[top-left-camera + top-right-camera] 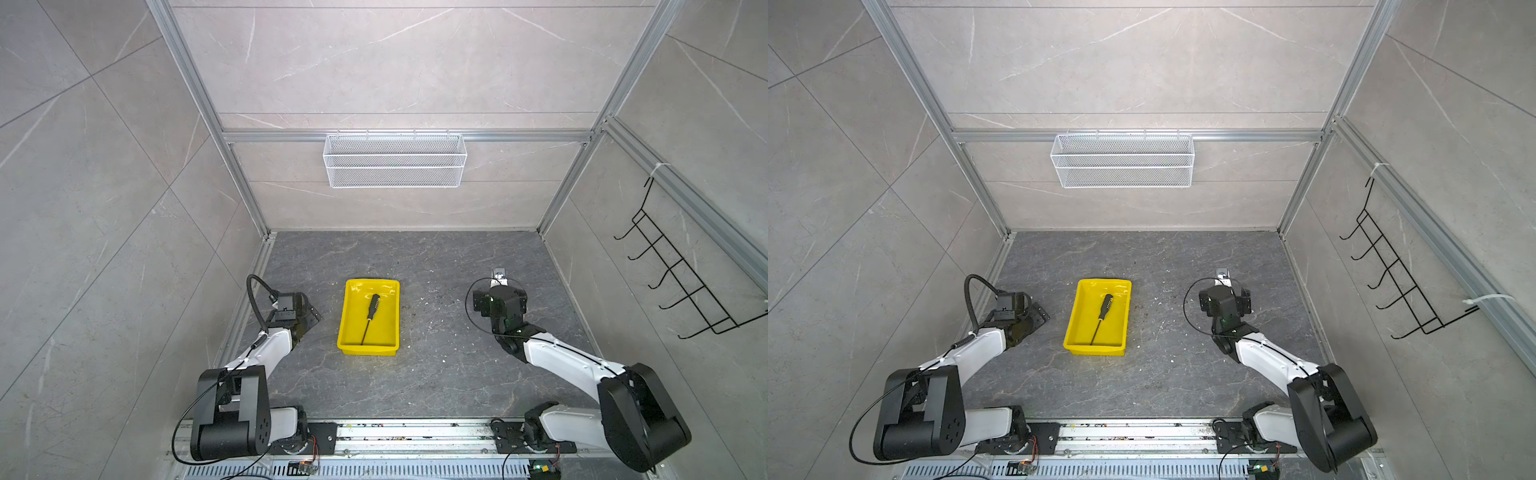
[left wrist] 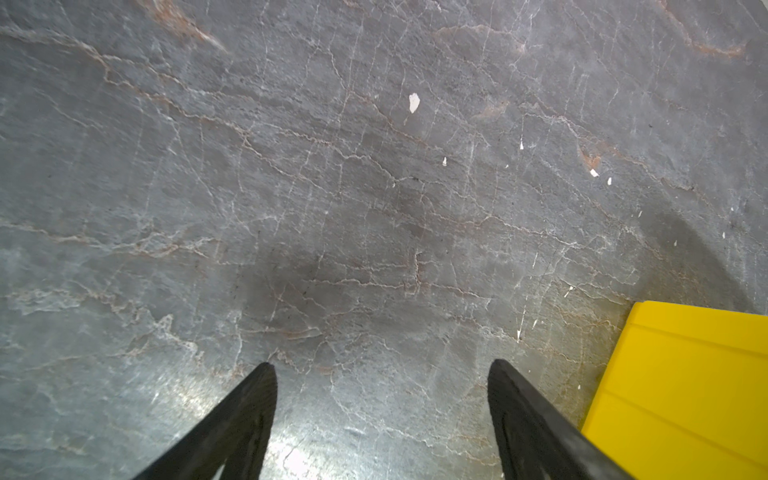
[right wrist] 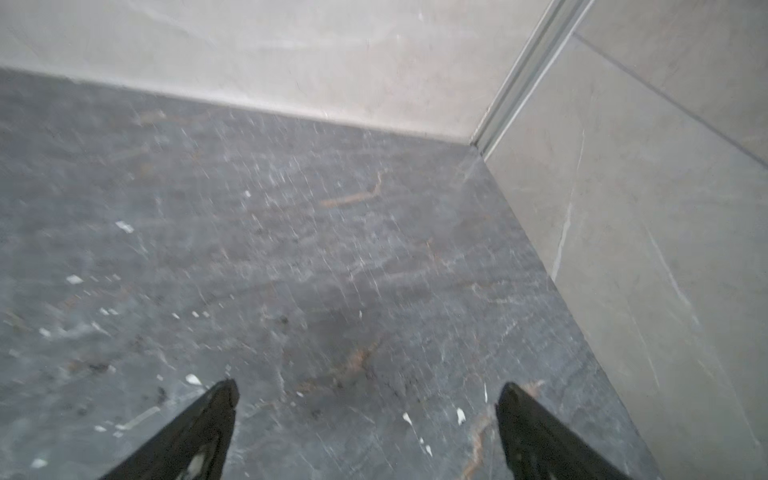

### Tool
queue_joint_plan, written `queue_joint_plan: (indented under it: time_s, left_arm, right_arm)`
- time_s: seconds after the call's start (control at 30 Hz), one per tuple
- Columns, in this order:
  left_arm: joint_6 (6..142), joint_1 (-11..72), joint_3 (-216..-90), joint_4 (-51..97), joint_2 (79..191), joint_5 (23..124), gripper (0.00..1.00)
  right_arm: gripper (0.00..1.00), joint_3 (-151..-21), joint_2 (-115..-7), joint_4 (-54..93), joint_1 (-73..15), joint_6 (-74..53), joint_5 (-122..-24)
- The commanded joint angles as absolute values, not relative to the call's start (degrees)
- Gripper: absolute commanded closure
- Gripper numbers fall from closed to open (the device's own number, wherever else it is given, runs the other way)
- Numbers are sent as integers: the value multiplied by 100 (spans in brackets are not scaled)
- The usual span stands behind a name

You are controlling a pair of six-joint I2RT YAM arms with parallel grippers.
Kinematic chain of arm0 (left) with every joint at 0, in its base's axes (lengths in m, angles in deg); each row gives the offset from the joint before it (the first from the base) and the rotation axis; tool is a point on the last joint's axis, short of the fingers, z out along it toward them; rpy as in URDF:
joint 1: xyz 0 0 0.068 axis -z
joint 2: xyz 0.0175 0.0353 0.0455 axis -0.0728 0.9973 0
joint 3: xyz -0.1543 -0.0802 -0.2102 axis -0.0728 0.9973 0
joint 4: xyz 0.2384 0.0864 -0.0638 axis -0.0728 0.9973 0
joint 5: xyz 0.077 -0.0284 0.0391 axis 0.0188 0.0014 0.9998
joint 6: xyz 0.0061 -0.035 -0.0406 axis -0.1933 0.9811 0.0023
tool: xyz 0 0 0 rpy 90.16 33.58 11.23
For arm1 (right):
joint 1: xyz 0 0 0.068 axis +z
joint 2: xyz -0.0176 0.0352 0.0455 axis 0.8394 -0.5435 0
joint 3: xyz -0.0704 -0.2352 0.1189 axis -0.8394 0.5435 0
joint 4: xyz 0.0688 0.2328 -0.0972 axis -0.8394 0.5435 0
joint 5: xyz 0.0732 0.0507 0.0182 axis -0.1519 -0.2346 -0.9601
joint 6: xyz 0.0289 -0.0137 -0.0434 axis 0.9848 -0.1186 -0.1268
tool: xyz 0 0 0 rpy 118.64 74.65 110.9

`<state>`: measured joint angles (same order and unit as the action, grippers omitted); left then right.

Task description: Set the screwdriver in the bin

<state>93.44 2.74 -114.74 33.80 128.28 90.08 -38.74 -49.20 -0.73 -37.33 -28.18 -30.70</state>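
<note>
I see the screwdriver (image 1: 370,313) lying inside the yellow bin (image 1: 368,350). The left gripper (image 2: 382,364) is spread open and empty. The right gripper (image 3: 368,384) looks open too, though its view is blurred.

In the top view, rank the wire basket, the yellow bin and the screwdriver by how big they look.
1. wire basket, widest, though it hangs higher and is perhaps nearer the camera.
2. yellow bin.
3. screwdriver, lying inside the bin.
</note>
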Motion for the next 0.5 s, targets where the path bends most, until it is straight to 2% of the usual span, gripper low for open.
queue_joint_plan:
  time_s: [0.0,0.1,0.2,0.27,0.37,0.47]
  left_arm:
    - [9243,268,-11713,3467,12924,9062,18]
    - [9245,273,-11741,3472,12959,9046,18]
    - [9247,268,-11741,3448,12960,8993,18]
    - [9247,268,-11741,3430,12944,8965,17]
    - [9265,273,-11718,3406,12916,8947,17]
    - [9378,268,-11656,3283,12902,8926,17]
  right_arm:
    - [0,-3465,-5373,-1583,-3928,-2995,-3275]
    - [0,-3665,-5521,-1416,-4148,-3093,-3991]
    - [0,-3500,-5899,-2241,-4307,-3066,-4023]
    - [0,-3591,-5836,-1882,-4477,-2900,-4261]
    - [0,-3450,-5797,-2064,-4652,-2759,-4447]
    - [0,-3288,-5779,-2297,-4998,-2553,-5037]
